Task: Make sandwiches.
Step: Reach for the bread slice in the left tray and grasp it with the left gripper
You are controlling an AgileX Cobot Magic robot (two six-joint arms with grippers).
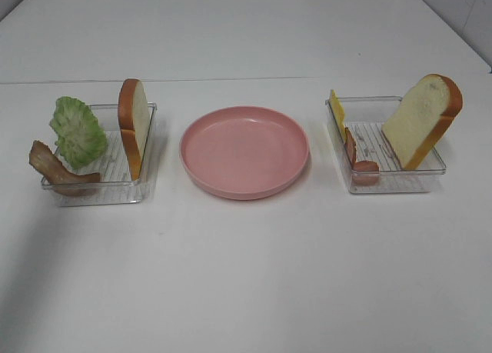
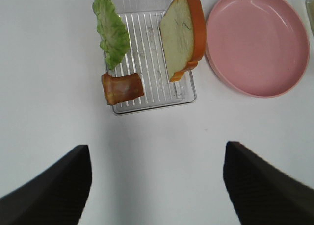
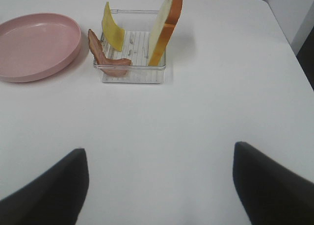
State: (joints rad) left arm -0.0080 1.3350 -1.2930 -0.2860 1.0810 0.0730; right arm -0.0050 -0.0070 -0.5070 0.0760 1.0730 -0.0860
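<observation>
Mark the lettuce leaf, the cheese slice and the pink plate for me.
lettuce leaf (image 1: 77,132), exterior high view, middle of the green leaf.
cheese slice (image 3: 113,30), right wrist view, middle of its yellow face.
pink plate (image 1: 244,147), exterior high view, bare floor of the plate.

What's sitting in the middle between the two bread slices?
The pink plate sits between the left bread slice and the right bread slice, as the exterior high view shows.

Your left pincer and right pincer are cut off by the picture edge. So is the pink plate.
</observation>
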